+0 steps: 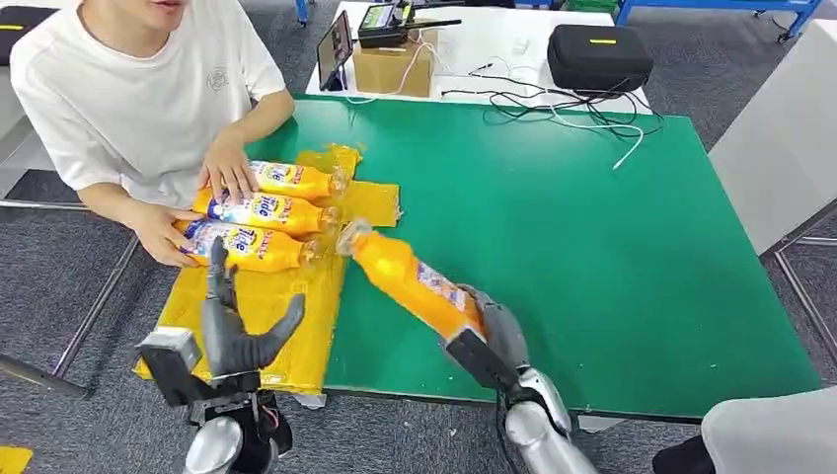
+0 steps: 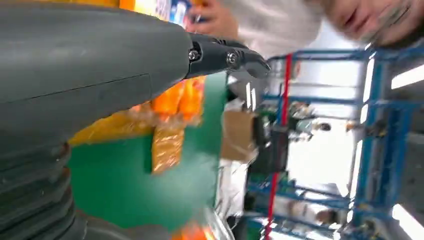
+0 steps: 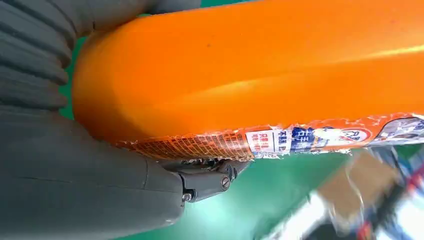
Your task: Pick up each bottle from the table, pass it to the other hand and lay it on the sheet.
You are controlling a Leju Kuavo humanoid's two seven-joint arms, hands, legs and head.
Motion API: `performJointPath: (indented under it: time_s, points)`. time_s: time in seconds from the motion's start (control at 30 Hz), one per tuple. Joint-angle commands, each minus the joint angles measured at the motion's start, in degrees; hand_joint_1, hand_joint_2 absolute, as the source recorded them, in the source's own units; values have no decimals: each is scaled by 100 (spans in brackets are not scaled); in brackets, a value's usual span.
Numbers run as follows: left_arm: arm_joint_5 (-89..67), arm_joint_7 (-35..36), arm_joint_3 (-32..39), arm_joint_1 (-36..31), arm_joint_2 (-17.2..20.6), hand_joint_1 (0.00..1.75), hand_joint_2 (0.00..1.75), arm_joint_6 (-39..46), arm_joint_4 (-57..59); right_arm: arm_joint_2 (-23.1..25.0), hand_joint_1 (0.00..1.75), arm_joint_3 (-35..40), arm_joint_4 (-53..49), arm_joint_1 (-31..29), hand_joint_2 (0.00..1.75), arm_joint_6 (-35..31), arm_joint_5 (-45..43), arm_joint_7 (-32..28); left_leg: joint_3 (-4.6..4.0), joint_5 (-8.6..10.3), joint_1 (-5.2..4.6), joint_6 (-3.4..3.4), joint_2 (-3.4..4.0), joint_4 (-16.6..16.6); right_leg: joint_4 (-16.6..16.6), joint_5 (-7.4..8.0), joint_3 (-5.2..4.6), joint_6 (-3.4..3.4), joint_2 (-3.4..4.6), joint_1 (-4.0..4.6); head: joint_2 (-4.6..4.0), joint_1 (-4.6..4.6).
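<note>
My right hand (image 1: 491,331) grips an orange bottle (image 1: 410,279) by its base, the bottle tilted with its cap toward the yellow sheet (image 1: 286,316). Up close in the right wrist view the orange bottle (image 3: 250,70) lies across my thumb (image 3: 90,190). My left hand (image 1: 237,331) is raised over the sheet's near edge, fingers spread, holding nothing. Three more orange bottles (image 1: 259,209) lie side by side on the sheet, with a person's hands (image 1: 225,168) resting on them. The left wrist view shows my left hand (image 2: 100,65) with the bottles (image 2: 175,97) beyond.
The green table (image 1: 592,257) stretches to the right of the sheet. A person in a white shirt (image 1: 148,89) sits at the far left. Behind the table stand a cardboard box (image 1: 392,67), a black case (image 1: 598,55) and loose cables (image 1: 572,109).
</note>
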Motion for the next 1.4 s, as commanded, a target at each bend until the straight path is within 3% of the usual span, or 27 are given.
performJointPath:
  time_s: [0.03,0.2,0.4,0.67,0.73,0.93,1.17,1.2,1.23,1.27,1.3,1.4]
  points:
    - [285,126,-578,-52,12,0,175,-113,121,60,175,-516,-830,467,175,-277,-321,-258,-9,0,4,-8,-6,2,2,-2,-5,-11,-9,5,2,0]
    - [1389,908,-1045,28,203,0,175,-1154,528,51,175,-264,-1182,633,175,6,-570,-541,-7,1,3,-7,-2,-2,-3,0,-6,-10,-6,4,0,2]
    - [1699,803,-1342,-54,206,0,175,-1681,1006,-21,175,681,-1290,541,175,275,-114,-636,-2,-2,2,-8,10,-5,-3,-1,-5,-12,5,3,0,2]
    - [1693,804,-1382,-99,193,0,175,-1683,1005,8,175,803,-1206,500,175,234,-64,-622,-10,1,5,-9,9,-1,-2,2,-12,-12,3,6,0,0]
    - [1959,855,-1436,-245,370,0,175,-2022,1124,37,175,1158,-1100,360,175,287,-8,-732,-9,2,4,-8,10,-3,-2,4,-12,-11,6,5,2,2]
    - [2257,785,-1235,-243,27,0,175,-2067,769,146,175,2193,-434,55,175,311,84,-725,-9,-6,15,-17,32,5,2,3,-13,-23,25,15,2,0]
    - [3198,923,-1111,-76,-172,0,175,-2810,199,193,175,2626,411,-201,175,709,39,-666,-6,-4,15,-12,33,1,-3,5,-11,-16,19,16,0,0]
    - [3381,965,-1144,-65,-171,44,175,-3006,244,174,175,2715,468,-213,175,832,59,-704,-10,-1,11,-9,15,-1,-5,2,-10,-12,3,12,0,-2]
    - [3532,982,-1249,-142,-9,136,175,-3294,382,188,175,2755,511,-215,175,897,57,-707,-2,-3,16,-11,16,-2,-10,2,-1,-15,4,17,0,2]
    - [3623,914,-1231,-181,33,145,175,-3441,490,202,175,2762,520,-220,175,913,56,-707,-4,0,9,-7,12,-5,-7,1,-5,-10,0,9,0,2]
    - [3656,825,-1196,-221,71,175,175,-3591,651,213,175,2768,525,-219,175,993,31,-680,-2,0,10,-9,12,-6,-10,1,-2,-11,-1,10,2,-2]
    - [3662,807,-1189,-215,88,175,175,-3623,675,212,175,2769,516,-215,175,996,31,-681,-5,3,11,-12,-1,-6,-9,-1,-3,-16,-16,12,0,2]
